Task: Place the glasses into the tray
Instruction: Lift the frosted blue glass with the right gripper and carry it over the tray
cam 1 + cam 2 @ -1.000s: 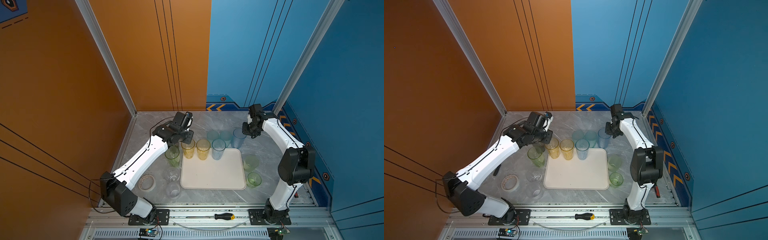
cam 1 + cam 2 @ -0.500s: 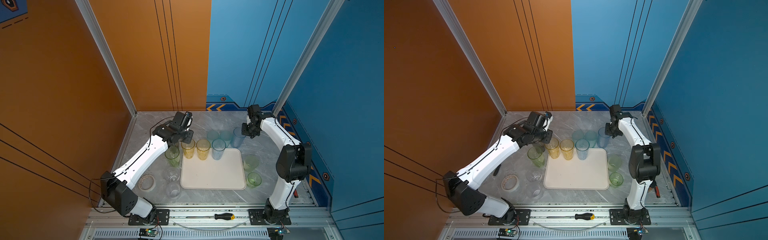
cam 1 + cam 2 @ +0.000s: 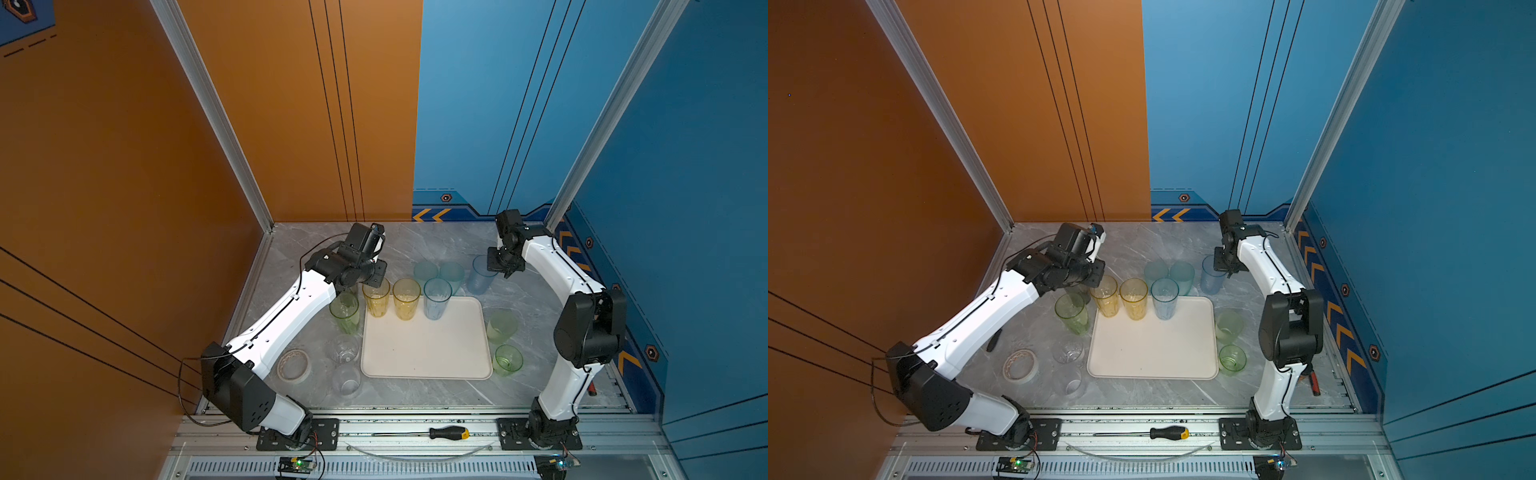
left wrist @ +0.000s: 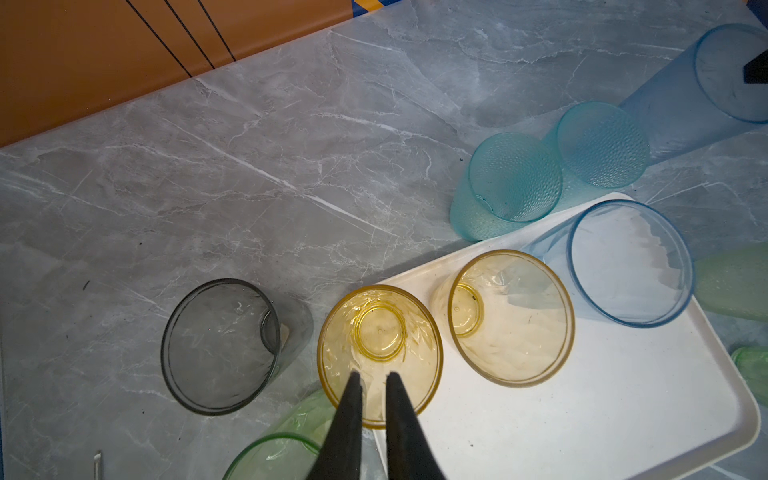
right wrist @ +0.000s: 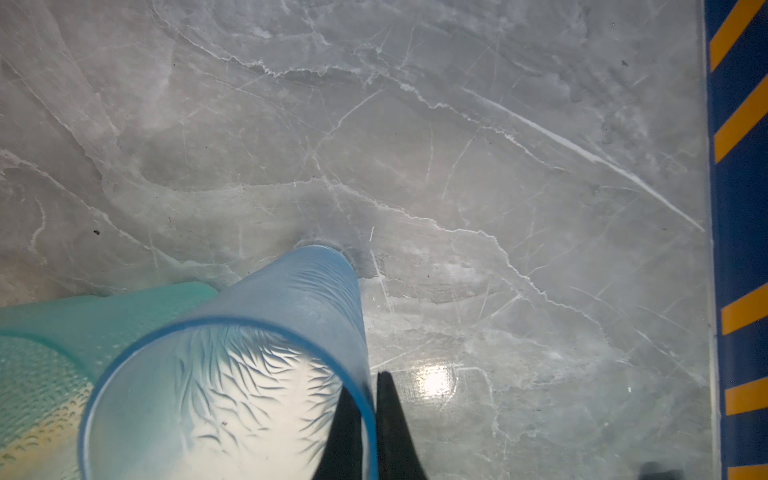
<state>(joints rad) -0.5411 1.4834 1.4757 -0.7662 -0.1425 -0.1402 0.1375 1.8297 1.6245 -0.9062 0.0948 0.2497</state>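
Overhead scene, with the back wall at 12 o'clock. A cream tray lies in the middle of a grey marble table. Along its 12 o'clock edge stand a first yellow glass, a second yellow glass and a clear blue glass. The other glasses stand off the tray: two teal glasses at 12 o'clock, a tall green glass at 10, two short clear glasses at 8, and two pale green glasses at 3 to 4. The left gripper hovers over the first yellow glass, its jaws a sliver apart and holding nothing. At 1 o'clock the right gripper is closed on the rim of a frosted blue glass, one finger inside and one outside.
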